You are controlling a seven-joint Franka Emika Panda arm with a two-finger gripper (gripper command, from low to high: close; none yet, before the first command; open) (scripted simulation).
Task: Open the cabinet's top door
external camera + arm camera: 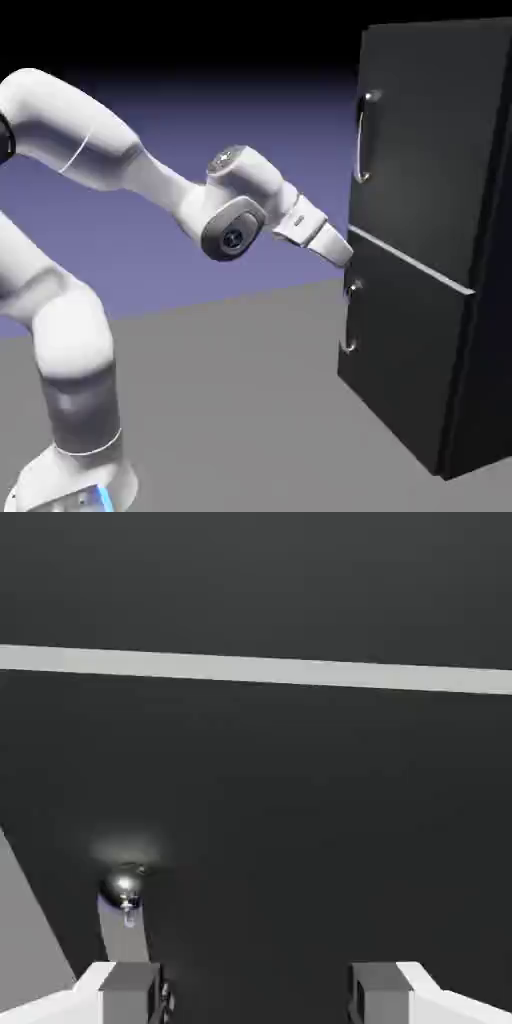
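Note:
The tall black cabinet (430, 250) stands at the right of the exterior view. Its top door (420, 140) carries a long curved silver handle (364, 135) near its left edge. My gripper (345, 252) hovers just in front of the pale seam (410, 262) between the two doors, well below that handle and touching nothing. In the hand view the seam (256, 670) runs across black panel, and the jaws (256, 997) stand open with nothing between the fingertips (130, 992). A shiny handle end (123, 890) shows just above the left fingertip.
The shorter lower door (400, 350) has a smaller silver handle (350, 315), close under my gripper. Grey table surface (240, 400) stretches between the robot base and the cabinet, and a strip of it (25, 942) shows at the hand view's lower left.

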